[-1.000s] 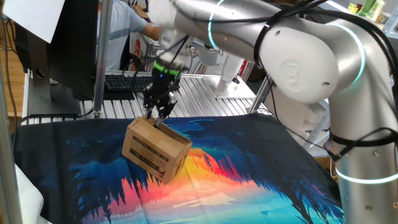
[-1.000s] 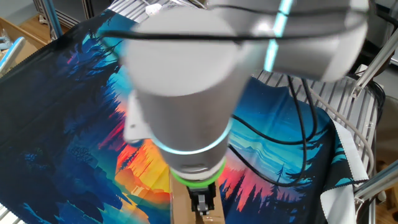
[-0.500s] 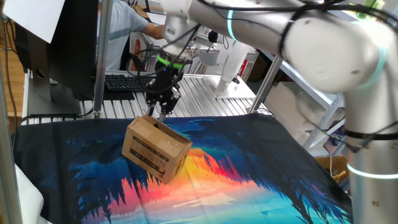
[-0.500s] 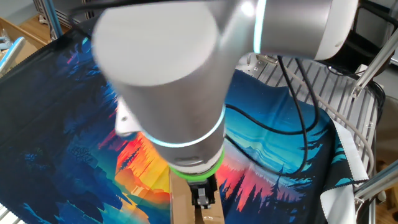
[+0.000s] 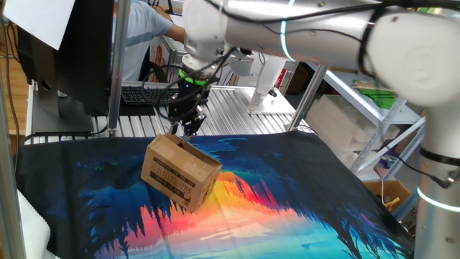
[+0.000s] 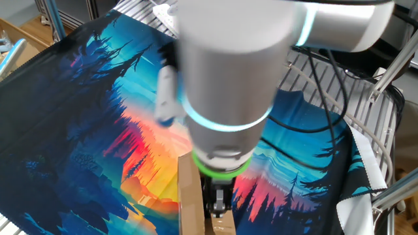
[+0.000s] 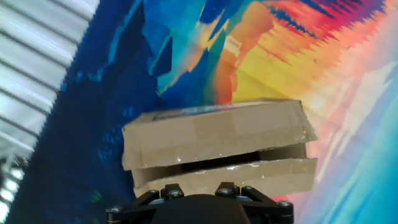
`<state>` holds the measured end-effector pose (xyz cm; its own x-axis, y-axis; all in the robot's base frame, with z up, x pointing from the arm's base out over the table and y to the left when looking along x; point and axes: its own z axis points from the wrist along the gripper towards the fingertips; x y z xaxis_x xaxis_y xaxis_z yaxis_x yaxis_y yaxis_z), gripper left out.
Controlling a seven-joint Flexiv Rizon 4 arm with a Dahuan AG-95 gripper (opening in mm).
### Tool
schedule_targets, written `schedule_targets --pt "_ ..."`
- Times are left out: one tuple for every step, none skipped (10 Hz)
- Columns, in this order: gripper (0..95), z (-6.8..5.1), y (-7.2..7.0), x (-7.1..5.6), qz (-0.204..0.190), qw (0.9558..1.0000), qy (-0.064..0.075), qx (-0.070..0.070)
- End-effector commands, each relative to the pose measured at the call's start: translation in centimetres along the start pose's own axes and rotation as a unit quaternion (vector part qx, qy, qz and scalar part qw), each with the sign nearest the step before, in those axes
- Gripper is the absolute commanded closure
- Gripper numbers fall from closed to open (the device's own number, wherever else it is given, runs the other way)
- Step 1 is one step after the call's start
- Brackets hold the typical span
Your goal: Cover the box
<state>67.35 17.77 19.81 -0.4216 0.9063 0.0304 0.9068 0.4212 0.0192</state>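
Although two long flaps of the box (image 7: pixel 217 152) directly beneath the gripper (image 5: pixel 188 127) already lie nearly flat, a dark slit between them remains to press down; its jaws are parted.

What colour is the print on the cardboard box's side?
Black, on the brown corrugated cardboard box; clearest in one fixed view.

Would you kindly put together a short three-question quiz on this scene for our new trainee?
1. True or false: the box sits on a plain white cloth.
2. Where is the tool? A) above the box's top B) beside the keyboard C) under the table
3. Fill in: the black print is on the box's ____.

Key: 1 false, the cloth is a colourful forest print; 2 A; 3 side.
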Motion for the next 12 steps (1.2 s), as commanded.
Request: schedule_targets --pt "38.0 0.0 -0.1 -0.1 0.363 0.9315 0.012 -0.026" --pt "38.0 0.0 0.0 -0.1 0.381 0.9243 0.012 -0.024" --pt "38.0 0.0 -0.1 -0.2 0.379 0.9252 0.017 -0.022" --pt "38.0 0.0 -0.1 -0.2 0.374 0.9271 0.024 -0.022" --pt "38.0 0.1 -0.1 -0.3 0.376 0.9258 0.026 -0.022" --pt "57.0 0.1 -0.1 -0.3 0.386 0.9218 0.025 -0.022" --pt "57.0 0.1 -0.1 -0.3 0.389 0.9207 0.022 -0.022" --pt "57.0 0.2 -0.2 -0.3 0.390 0.9202 0.019 -0.023" --pt "57.0 0.5 0.0 -0.4 0.391 0.9198 0.018 -0.024" --pt "57.0 0.8 0.1 -0.5 0.391 0.9199 0.015 -0.024" --pt "57.0 1.6 0.6 -0.5 0.393 0.9193 0.008 -0.024" --pt "57.0 2.3 1.0 -0.5 0.392 0.9196 0.007 -0.024"
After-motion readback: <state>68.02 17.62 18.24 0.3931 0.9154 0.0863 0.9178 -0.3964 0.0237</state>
